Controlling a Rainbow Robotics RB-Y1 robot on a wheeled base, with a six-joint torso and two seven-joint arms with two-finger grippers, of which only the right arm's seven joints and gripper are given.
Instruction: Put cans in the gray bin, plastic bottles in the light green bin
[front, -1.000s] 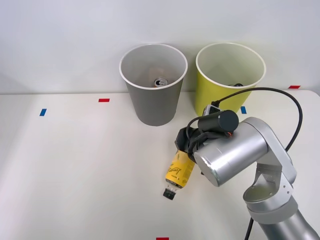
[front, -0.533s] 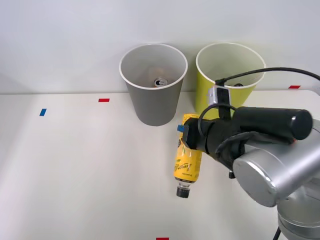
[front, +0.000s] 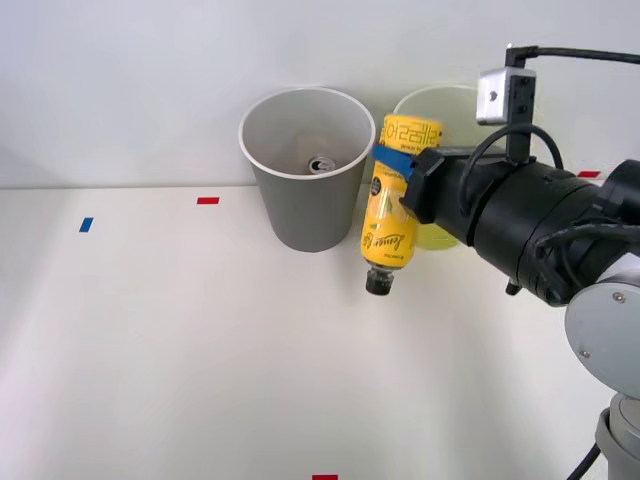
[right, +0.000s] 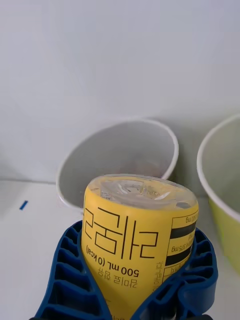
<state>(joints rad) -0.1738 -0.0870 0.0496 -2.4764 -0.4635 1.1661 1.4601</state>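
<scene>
Two bins stand side by side at the far edge of the white table (front: 150, 340), against a pale wall.

Right gripper (front: 400, 172): raised above the table, blue ribbed fingers (right: 65, 280) pinching the yellow-labelled plastic bottle (front: 393, 215) around its body. The black wrist and the silver arm reach off to its right.

Plastic bottle: held clear of the table, black screw cap (front: 378, 284) pointing down and its clear base up, tilted slightly. From the front camera it hangs between the two bins, its upper part overlapping the left rim of the light green one. In the wrist view the base faces the camera, with black lettering and "500 mL" printed on the label.

Gray bin (front: 306, 195): just left of the gripper and beyond it, upright, white rim and white inside. A small silver-topped can (front: 321, 165) with a pull-tab lies at its bottom.

Light green bin (front: 440, 235): directly behind the gripper and wrist, largely covered by them; its white rim and pale inside show above the fingers. Contents cannot be told.

Tape marks: red (front: 208, 200) and blue (front: 86, 224) pieces on the table, well to the left of the gripper; another red piece (front: 324, 477) at the near edge.
</scene>
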